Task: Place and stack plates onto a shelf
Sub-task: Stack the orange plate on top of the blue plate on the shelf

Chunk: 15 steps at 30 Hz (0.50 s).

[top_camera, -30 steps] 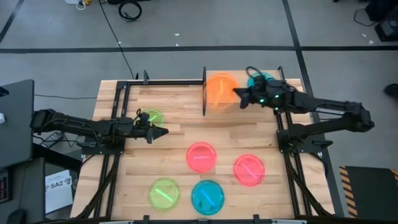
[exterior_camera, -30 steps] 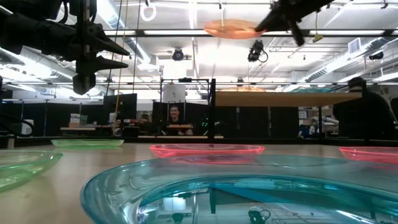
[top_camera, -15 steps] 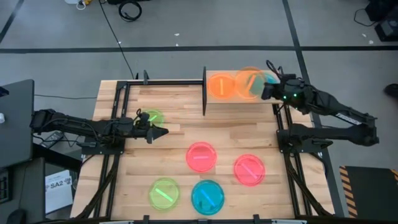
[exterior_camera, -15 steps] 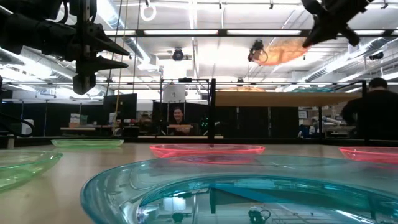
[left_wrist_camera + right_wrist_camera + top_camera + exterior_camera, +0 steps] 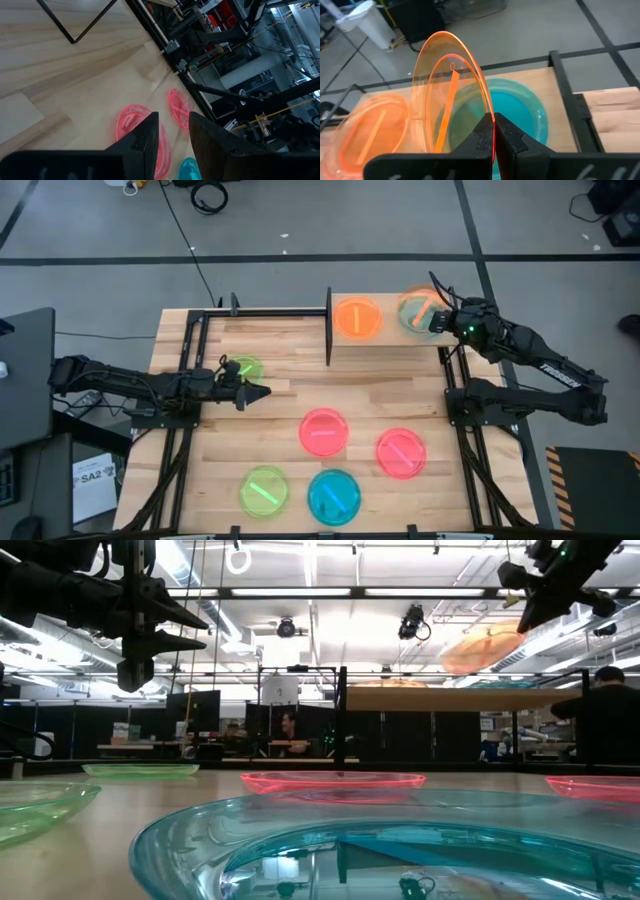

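Note:
The shelf [image 5: 388, 340] stands at the table's far edge. An orange plate [image 5: 357, 317] lies on its left half and a teal plate [image 5: 522, 112] on its right half. My right gripper [image 5: 438, 320] is shut on a second orange plate [image 5: 418, 310], held tilted above the teal one; it also shows in the low view [image 5: 485, 645]. My left gripper [image 5: 262, 392] is open and empty, in the air at the table's left, beside a green plate [image 5: 243, 368]. Two pink plates [image 5: 323, 431] [image 5: 401, 452], a green plate [image 5: 264, 490] and a teal plate [image 5: 333, 496] lie on the table. My right gripper pinches the orange plate's rim [image 5: 491, 114] between its two fingers, one on each face. The fingers come from the table's right side, slanting a little downward. The plate is lifted clear and tilted, its free edge lower, above the teal plate on the shelf.
A black post [image 5: 328, 325] stands at the shelf's left end. Black frame rails run along the table's left [image 5: 185, 380] and right [image 5: 455, 370] sides. People show in the room beyond the table [image 5: 605, 730].
My right gripper has carried the orange plate toward the table's right edge, from above the shelf's orange plate to above its teal plate. It has also come down. The plate has tipped from level to tilted.

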Tool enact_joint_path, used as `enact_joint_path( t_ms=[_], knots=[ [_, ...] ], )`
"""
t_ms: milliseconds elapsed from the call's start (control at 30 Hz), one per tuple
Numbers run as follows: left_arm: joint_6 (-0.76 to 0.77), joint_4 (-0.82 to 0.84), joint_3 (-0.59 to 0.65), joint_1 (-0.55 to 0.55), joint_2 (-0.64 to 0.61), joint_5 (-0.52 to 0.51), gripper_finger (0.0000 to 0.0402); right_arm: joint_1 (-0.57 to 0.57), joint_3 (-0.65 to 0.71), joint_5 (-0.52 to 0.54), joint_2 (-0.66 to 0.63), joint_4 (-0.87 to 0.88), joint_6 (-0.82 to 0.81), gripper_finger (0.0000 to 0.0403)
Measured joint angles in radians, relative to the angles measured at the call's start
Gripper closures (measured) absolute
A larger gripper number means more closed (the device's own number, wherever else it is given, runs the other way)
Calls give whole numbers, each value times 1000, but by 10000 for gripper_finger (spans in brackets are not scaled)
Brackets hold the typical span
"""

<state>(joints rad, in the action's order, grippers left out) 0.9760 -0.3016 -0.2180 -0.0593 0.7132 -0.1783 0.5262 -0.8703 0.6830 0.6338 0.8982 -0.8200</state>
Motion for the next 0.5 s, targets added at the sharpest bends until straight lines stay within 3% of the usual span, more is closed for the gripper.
enact_joint_path(
  t_ms=[500],
  knots=[
    [0,0,0,0,0,0,287,85,0,-24,3,47,0,393]
  ],
)
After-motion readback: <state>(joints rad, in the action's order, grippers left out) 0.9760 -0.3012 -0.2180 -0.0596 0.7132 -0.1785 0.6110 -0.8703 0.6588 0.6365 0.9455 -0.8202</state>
